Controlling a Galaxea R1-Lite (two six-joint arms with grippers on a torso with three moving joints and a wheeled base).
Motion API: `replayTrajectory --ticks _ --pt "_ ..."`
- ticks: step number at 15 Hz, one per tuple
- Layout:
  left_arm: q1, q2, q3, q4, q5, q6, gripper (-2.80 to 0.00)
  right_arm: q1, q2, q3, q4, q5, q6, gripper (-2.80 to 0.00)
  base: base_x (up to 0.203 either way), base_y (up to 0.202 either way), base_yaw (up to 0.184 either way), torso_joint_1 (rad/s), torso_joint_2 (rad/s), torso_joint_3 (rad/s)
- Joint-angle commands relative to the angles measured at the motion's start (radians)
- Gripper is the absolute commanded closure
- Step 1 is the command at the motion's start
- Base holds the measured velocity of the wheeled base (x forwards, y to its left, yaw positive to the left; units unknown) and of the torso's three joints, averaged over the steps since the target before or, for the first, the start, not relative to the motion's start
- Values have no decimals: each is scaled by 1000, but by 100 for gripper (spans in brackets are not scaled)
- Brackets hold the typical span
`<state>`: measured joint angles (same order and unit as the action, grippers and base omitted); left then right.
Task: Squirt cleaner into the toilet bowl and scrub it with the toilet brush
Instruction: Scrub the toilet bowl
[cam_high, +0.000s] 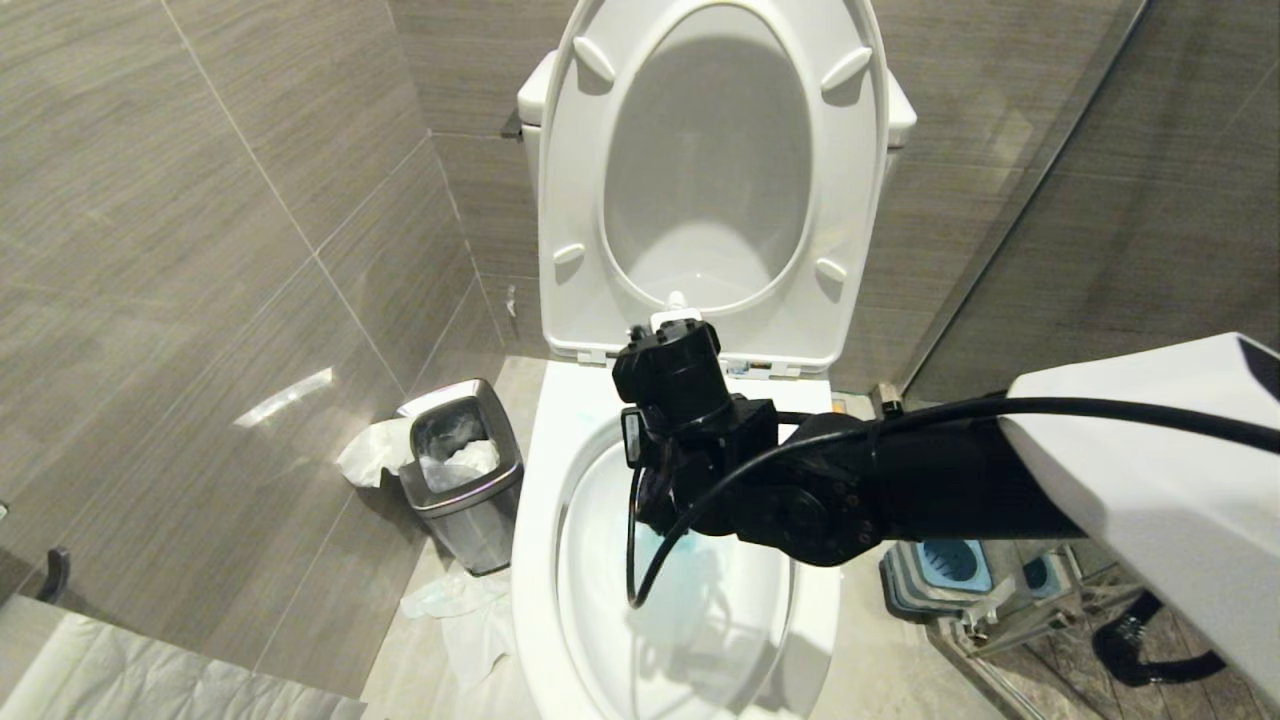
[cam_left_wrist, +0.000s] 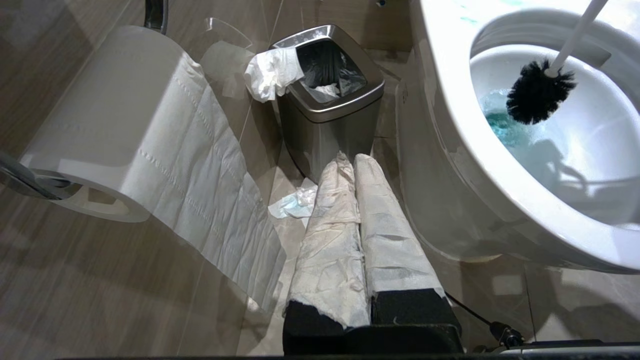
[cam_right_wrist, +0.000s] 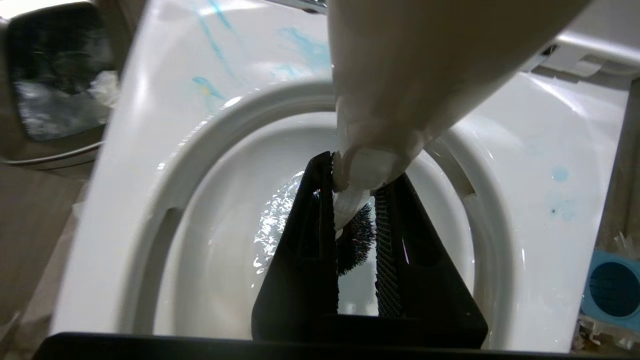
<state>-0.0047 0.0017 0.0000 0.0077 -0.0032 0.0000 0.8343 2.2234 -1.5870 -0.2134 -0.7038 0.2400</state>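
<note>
Reaching over toilet bowl — right tool gripping toilet brush

I am looking at my right arm — a white shell giving way to matte black joint housings with small screws, a black cable running along it and looping below the wrist. My right gripper is showing black wedge-shaped fingers with ribbed pads. My left gripper is wearing white paper wrapping over black bases — a thin cable trailing beside them.
</note>
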Motion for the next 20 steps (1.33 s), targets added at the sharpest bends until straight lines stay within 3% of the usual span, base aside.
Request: replayTrajectory --ticks 1,6,10,13,15,17,20 --pt "0 1 2 0 0 0 0 -18 93 -7 -37 -18 -2 0 0 0 0 0 0 0" --pt "0 1 2 0 0 0 0 -17 45 -11 -36 -33 -9 0 0 0 0 0 0 0" --pt "0 1 2 0 0 0 0 -12 -136 22 -23 -38 -43 0 0 0 0 0 0 0" --pt "0 1 2 0 0 0 0 -8 -308 59 60 -27 -45 0 0 0 0 0 0 0" --pt "0 1 2 0 0 0 0 -8 -414 68 176 37 -48 0 0 0 0 0 0 0" --pt "0 1 2 0 0 0 0 -7 -491 68 276 153 -50 0 0 0 0 0 0 0" --pt "0 1 2 0 0 0 0 -5 -516 45 299 243 -57 0 0 0 0 0 0 0"
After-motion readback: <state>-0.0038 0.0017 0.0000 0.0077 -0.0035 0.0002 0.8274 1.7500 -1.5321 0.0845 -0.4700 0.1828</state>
